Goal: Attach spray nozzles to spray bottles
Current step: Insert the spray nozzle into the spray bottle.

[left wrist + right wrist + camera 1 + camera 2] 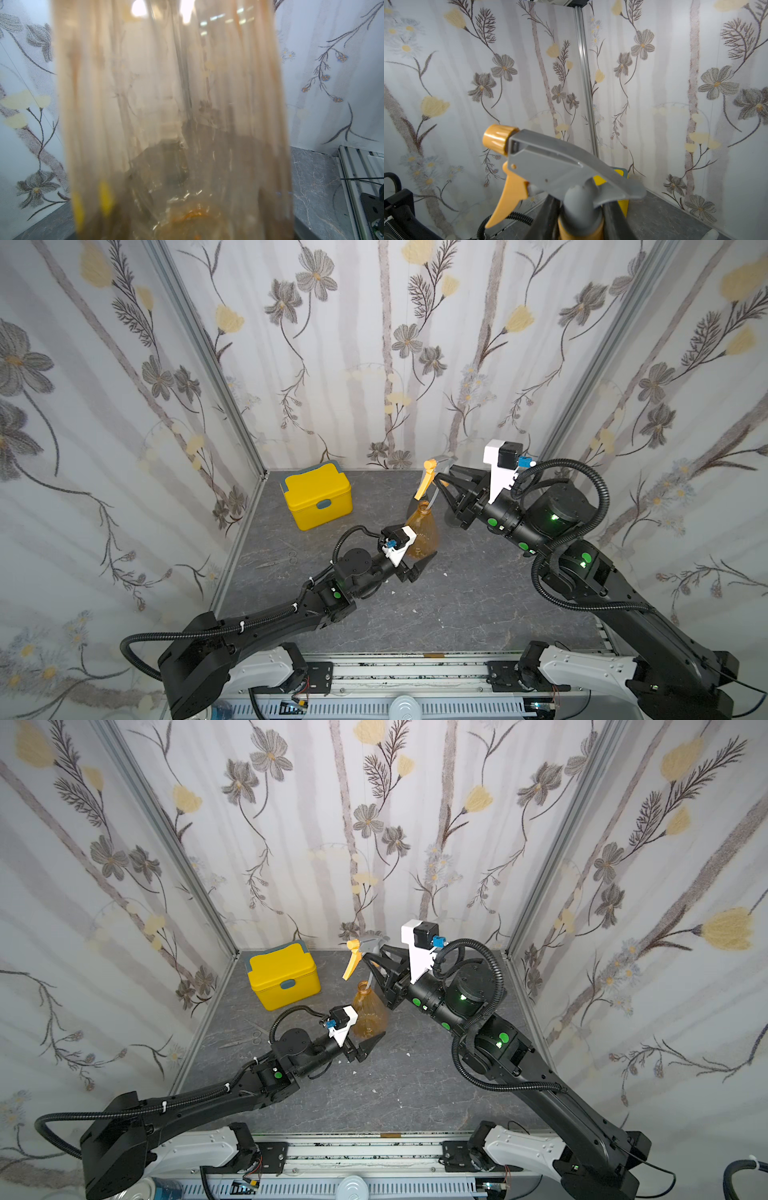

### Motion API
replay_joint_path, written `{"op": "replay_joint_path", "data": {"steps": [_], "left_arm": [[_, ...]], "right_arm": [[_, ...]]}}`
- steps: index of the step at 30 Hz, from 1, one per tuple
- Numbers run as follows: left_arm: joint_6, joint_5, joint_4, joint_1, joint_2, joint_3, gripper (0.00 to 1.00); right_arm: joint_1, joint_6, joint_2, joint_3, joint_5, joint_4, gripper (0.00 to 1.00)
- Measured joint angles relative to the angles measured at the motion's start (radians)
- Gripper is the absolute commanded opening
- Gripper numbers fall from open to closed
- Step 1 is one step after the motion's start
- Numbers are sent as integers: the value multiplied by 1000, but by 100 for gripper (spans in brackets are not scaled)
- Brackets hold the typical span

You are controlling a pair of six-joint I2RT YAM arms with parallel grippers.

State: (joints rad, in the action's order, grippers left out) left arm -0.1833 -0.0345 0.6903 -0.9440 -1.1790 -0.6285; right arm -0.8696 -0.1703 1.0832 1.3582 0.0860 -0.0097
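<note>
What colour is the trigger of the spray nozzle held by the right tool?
Yellow-orange trigger on the grey-bodied spray nozzle; clearest in the right wrist view.

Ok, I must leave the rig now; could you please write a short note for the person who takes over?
The left gripper is shut on the lower body of the amber bottle, which is upright.
The right gripper is shut on the collar of the spray nozzle, held above the bottle's neck and not seated.
Done: both parts are gripped and roughly lined up.
Left: lower the nozzle into the neck and screw the collar on.
No other bottle or nozzle shows in these views.
The yellow box and scissors lie aside.
</note>
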Motion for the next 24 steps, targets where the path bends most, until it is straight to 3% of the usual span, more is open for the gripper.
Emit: {"op": "replay_joint_path", "data": {"steps": [9,24], "left_arm": [[26,-26,-44,0,-3,-19,80],[49,-54,-111,-1,-3,-20,80]], "right_arm": [[-21,14,-63,-205,-18,93,19],[-22,54,-107,-371,-67,274,26]]}}
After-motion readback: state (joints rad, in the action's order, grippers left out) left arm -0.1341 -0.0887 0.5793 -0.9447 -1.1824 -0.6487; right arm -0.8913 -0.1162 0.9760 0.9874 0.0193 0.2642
